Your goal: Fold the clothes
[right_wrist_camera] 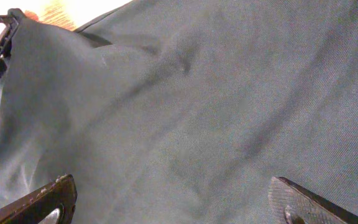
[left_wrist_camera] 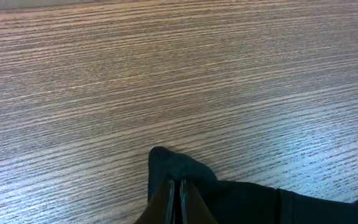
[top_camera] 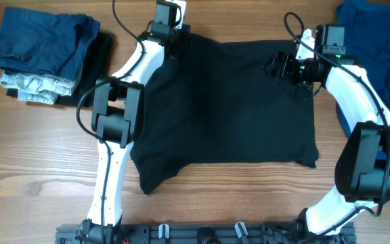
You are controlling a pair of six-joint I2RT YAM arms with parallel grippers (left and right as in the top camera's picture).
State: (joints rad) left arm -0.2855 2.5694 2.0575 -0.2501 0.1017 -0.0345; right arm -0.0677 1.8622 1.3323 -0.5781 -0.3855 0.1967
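Overhead: shirt (top_camera: 229, 108) spread flat mid-table, no fold made yet; left gripper (left_wrist_camera: 180, 190) pinched tight on far corner; right gripper (right_wrist_camera: 173, 202) wide open above cloth, holding nothing (folded pile (top_camera: 46, 57) at left, blue garment (top_camera: 374, 41) waiting)

My left gripper (left_wrist_camera: 180, 190), out at 11 o'clock, is clamped on the black shirt (top_camera: 229, 108). My right gripper (top_camera: 281, 66), at 1 o'clock, gapes wide, pointing toward 9 o'clock.

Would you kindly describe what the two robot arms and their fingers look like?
The left arm and right arm have glossy white links, blocky black joint housings and thin black cables near the wrists. The right arm's fingers are dark, flat, finely textured pads.
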